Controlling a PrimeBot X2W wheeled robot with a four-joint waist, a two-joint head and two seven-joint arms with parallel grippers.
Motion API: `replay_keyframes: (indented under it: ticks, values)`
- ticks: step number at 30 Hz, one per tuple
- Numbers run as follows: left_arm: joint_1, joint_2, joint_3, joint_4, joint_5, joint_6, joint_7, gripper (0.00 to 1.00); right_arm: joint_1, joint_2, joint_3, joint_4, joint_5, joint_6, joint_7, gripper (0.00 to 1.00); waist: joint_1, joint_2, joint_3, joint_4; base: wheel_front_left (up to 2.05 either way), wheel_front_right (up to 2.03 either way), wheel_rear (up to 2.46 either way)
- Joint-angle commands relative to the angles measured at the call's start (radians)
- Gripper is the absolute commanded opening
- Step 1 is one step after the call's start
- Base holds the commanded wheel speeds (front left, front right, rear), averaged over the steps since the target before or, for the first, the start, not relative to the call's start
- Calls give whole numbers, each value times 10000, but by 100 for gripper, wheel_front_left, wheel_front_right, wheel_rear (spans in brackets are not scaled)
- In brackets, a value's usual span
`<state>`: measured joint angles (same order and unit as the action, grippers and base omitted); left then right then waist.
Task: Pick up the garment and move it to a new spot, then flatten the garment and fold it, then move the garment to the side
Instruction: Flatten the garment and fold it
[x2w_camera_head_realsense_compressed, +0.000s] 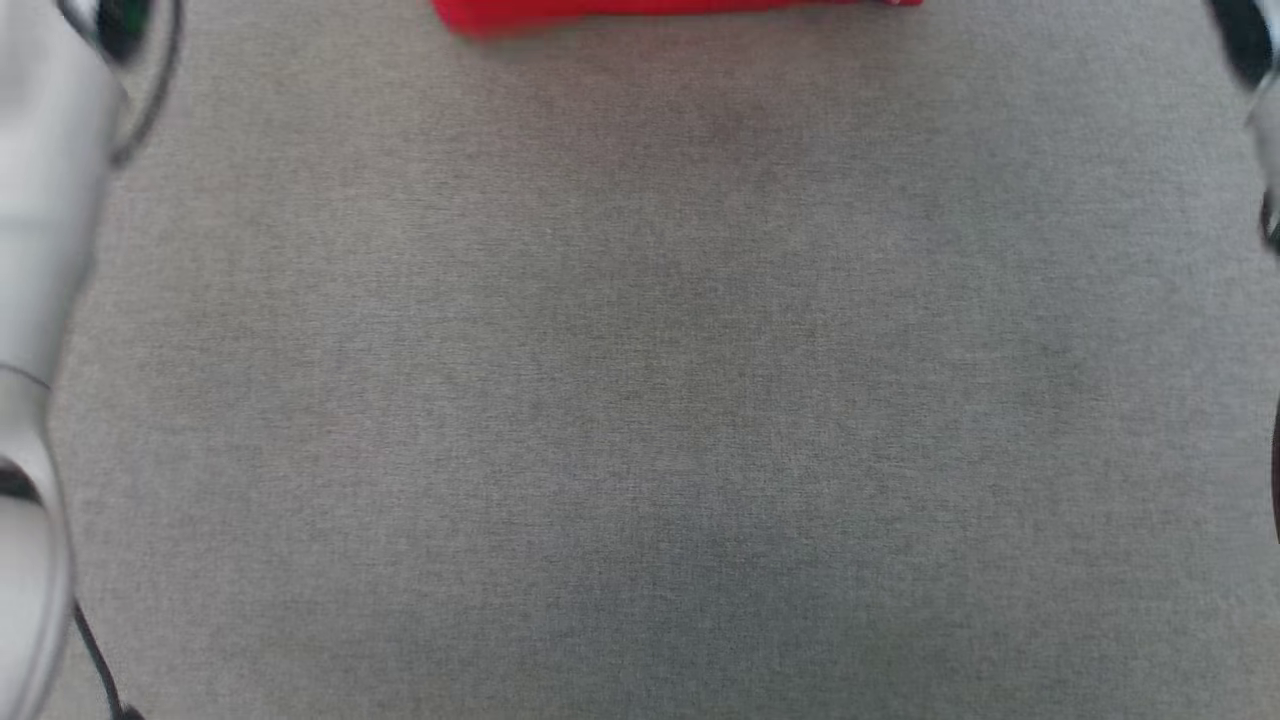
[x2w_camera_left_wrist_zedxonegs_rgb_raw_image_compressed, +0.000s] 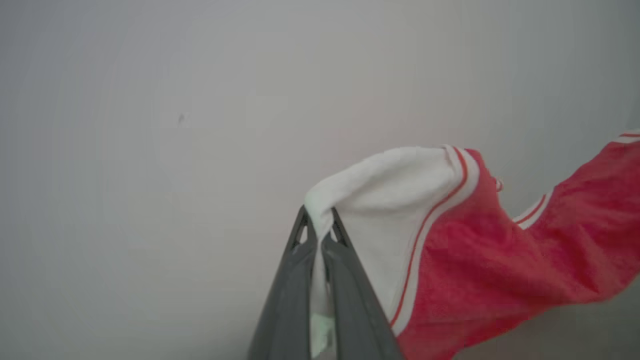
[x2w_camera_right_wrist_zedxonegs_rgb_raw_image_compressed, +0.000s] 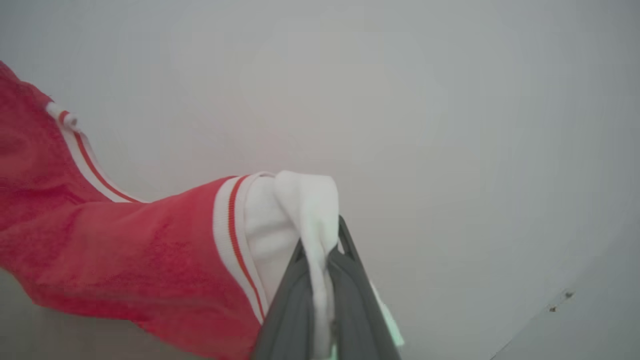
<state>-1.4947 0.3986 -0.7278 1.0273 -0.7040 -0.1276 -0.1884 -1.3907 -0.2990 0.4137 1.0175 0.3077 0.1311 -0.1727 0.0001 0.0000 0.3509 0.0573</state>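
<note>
Okay, left pincer (x2w_camera_left_wrist_zedxonegs_rgb_raw_image_compressed: 318, 216) and right pincer (x2w_camera_right_wrist_zedxonegs_rgb_raw_image_compressed: 321, 239) both clamped tight on the bright red soft jersey shirt with white sleeves (x2w_camera_left_wrist_zedxonegs_rgb_raw_image_compressed: 475, 260), one sleeve each; body sags between them. Pull apart evenly, then lower.

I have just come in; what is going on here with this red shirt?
The robot holds the red jersey shirt up by two ends. The left gripper is shut on one white sleeve panel, the right gripper on the other, and the red cloth spans between them. In the head view, its red edge shows at the top, above the grey fabric surface.
</note>
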Motion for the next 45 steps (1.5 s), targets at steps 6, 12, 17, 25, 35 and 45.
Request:
replay_keyframes:
  ticks: [6, 12, 17, 25, 35, 45]
  values:
    - [1729, 113, -623, -453, -1383, -31, 1667, 0, 1695, -331, 842, -754, 2058, -7, 1113, 0, -1, 0, -226, 147, 0, 0, 0]
    - [3600, 750, -1175, -1546, -2980, -33, 3986, 0, 3707, -1323, 1695, -2532, 3745, -5, 2338, 0, -1, 0, -527, 161, 0, 0, 0]
    - [5097, 1486, -1270, -2795, -3883, -34, 4890, 0, 5452, -2205, 1890, -4283, 4730, -7, 3173, 0, -1, 0, -768, 115, 0, 0, 0]
    - [7797, 2996, -1440, -5836, -4524, 905, 5636, 0, 8254, -3544, 1763, -7254, 5027, -5, 3959, 0, -1, 0, -1008, 46, 0, 0, 0]
    - [10981, 4492, -1531, -9309, -5385, 3206, 5654, 0, 11322, -4383, 1171, -9406, 5081, -5, 5404, 0, -1, 0, -1290, -93, 0, 0, 0]
    - [12773, 4456, -1813, -9858, -6034, 4135, 5411, 0, 13603, -4129, 583, -9955, 5375, -5, 6745, 0, -1, 0, -1400, -81, 0, 0, 0]
